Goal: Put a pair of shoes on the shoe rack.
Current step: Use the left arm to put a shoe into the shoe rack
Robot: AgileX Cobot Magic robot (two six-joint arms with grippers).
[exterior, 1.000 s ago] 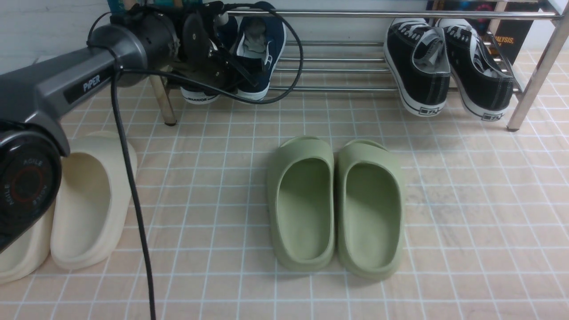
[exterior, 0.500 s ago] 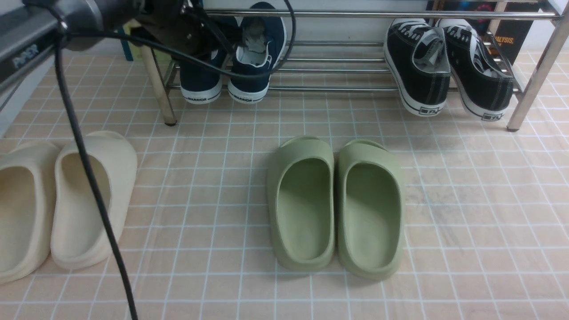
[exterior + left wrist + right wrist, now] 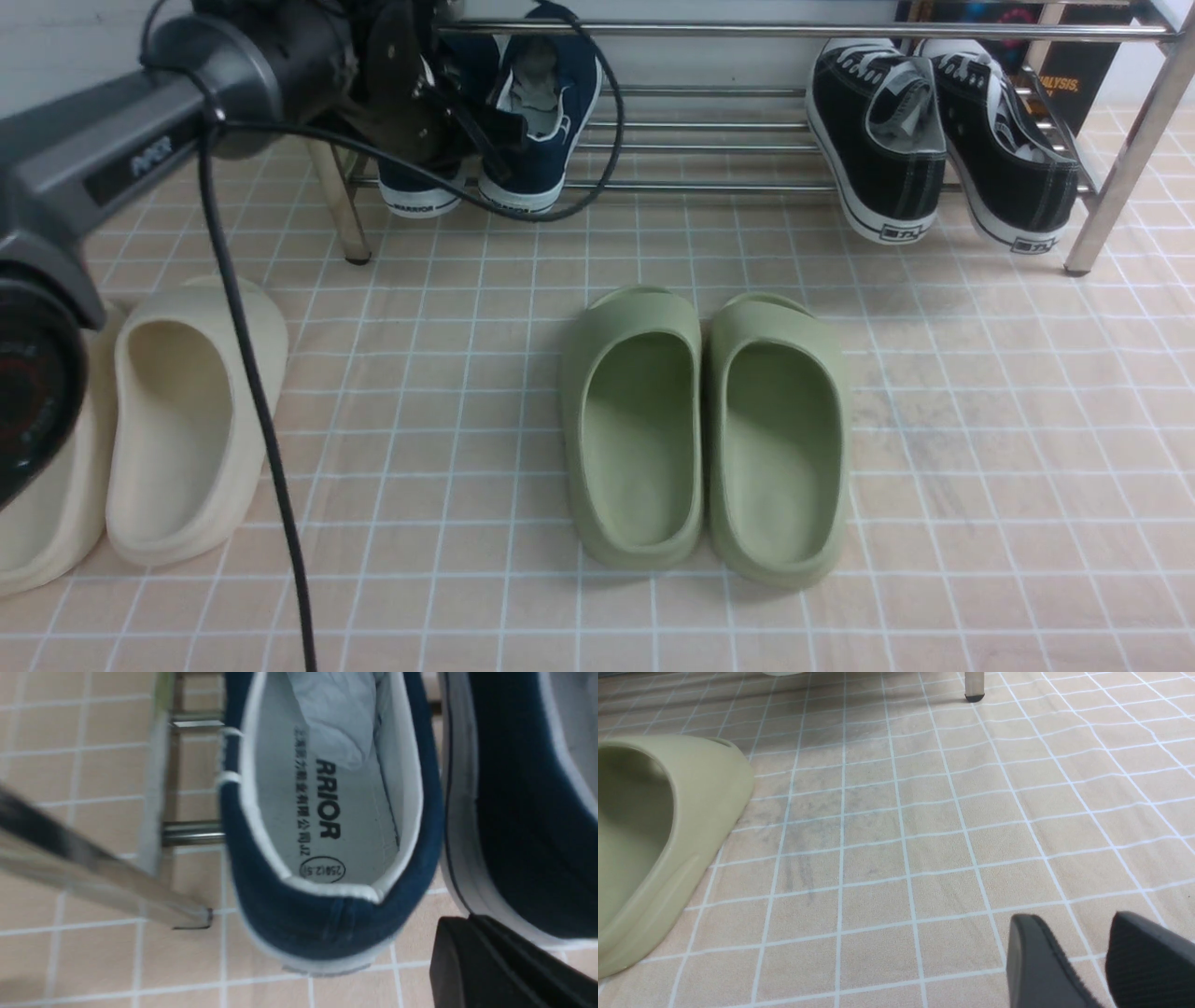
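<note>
Both navy slip-ons sit heel-out on the left end of the chrome shoe rack (image 3: 747, 30). The left shoe (image 3: 415, 191) is mostly hidden behind my left arm; the right shoe (image 3: 546, 103) shows its paper stuffing. My left gripper (image 3: 476, 131) hangs just in front of and between them. In the left wrist view the left shoe (image 3: 327, 812) shows its "RRIOR" insole. The other shoe (image 3: 523, 835) lies beside it, and the left gripper (image 3: 467, 921) has its fingers together, empty, at that shoe's white sole. My right gripper (image 3: 1076, 917) hovers over bare floor, slightly open and empty.
Two black lace-up sneakers (image 3: 882, 140) fill the rack's right end. Green slides (image 3: 635, 420) stand mid-floor, one also in the right wrist view (image 3: 668, 826). Cream slides (image 3: 187, 411) sit at the left under my arm's cable (image 3: 252, 373). Rack legs (image 3: 1120, 168) stand at the ends.
Half a second ago my left arm was lifted up and away; it has come back down in front of the navy shoes. Both shoes stay on the rack.
</note>
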